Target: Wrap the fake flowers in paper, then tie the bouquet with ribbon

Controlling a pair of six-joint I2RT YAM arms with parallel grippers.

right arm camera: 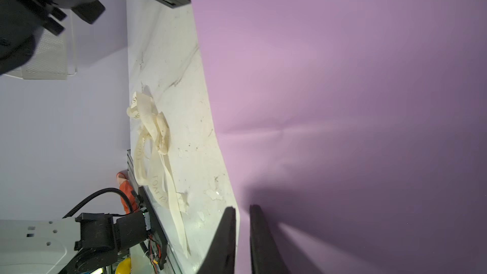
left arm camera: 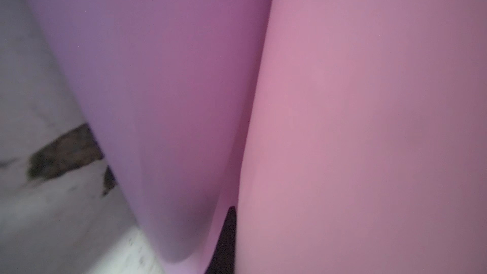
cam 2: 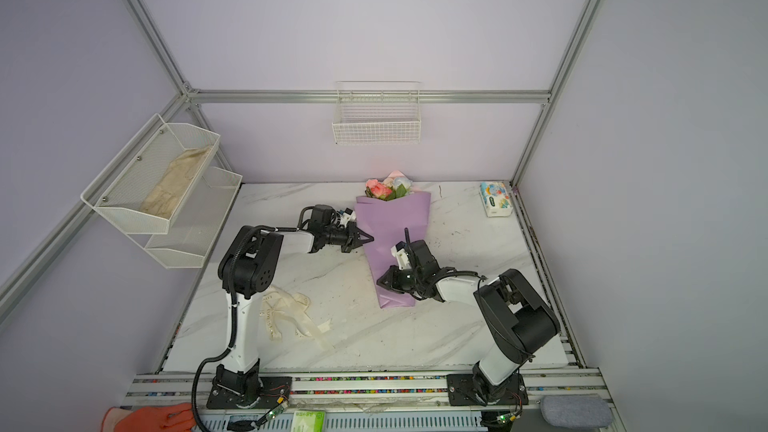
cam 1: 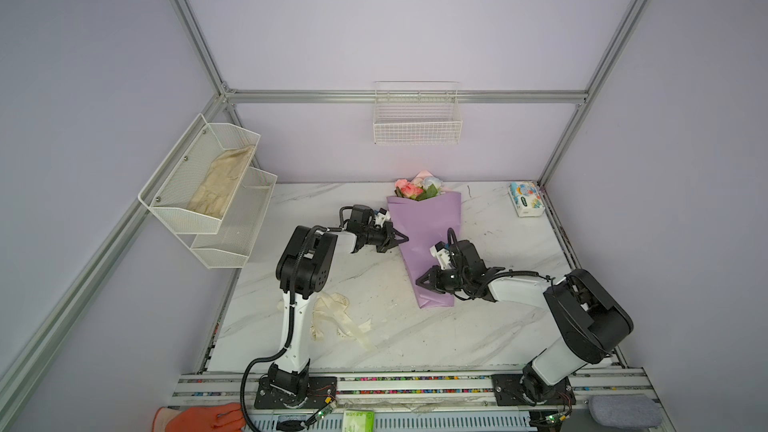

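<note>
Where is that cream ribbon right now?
In both top views the cream ribbon lies loose on the marble table, near the front left, beside the left arm and apart from the lilac-wrapped bouquet.

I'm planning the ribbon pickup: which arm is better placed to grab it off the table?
Probably left: the ribbon lies right beside the left arm, near its base, while the right gripper is busy at the bouquet, straddling its paper edge, farther away.

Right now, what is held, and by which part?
Cannot tell: both arms' jaws meet the lilac paper-wrapped bouquet of fake flowers at its left edge; no firm grip shows.
</note>
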